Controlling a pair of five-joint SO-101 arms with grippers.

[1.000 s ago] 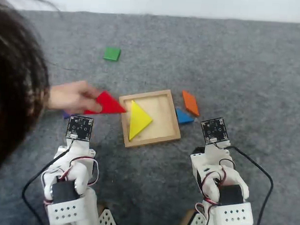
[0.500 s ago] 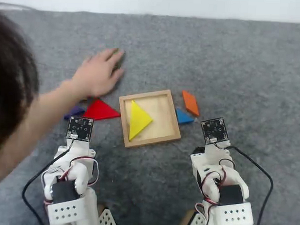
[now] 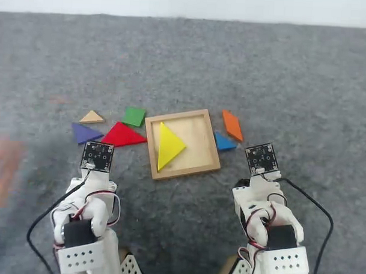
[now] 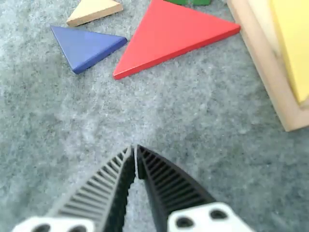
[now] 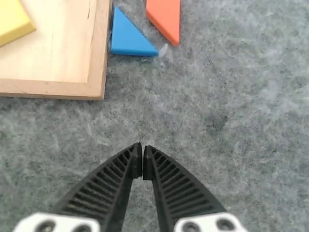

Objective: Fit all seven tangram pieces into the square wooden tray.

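Both my pincers are clenched on nothing. My left pincer [image 4: 135,152] hangs over the grey mat [image 3: 293,75] on the near left of the square wooden tray [image 3: 185,171], and my right pincer [image 5: 143,150] hangs on its near right.

Only the big yellow triangle [image 3: 169,145] lies in the tray, against its left wall, so six pieces are still out.

I judge the red triangle [image 4: 166,36] to be the next one. It lies straight ahead of my left pincer, just beside the tray's left rim. Its long edge faces me and runs across toward the tray, with one sharp corner almost at the rim. My left arm is much the nearer.

Room is tight around it. The green square [image 3: 134,116] sits close behind it, and the indigo triangle [image 4: 87,43] is just beside its outer corner, with the tan triangle [image 4: 94,10] beyond that. The mat on my side of the long edge is bare, so I would come in from there.

Off the tray's right rim, the light blue triangle [image 5: 128,38] is nearly touching the wood. The orange parallelogram [image 5: 165,18] is just past it, farther from my right pincer.
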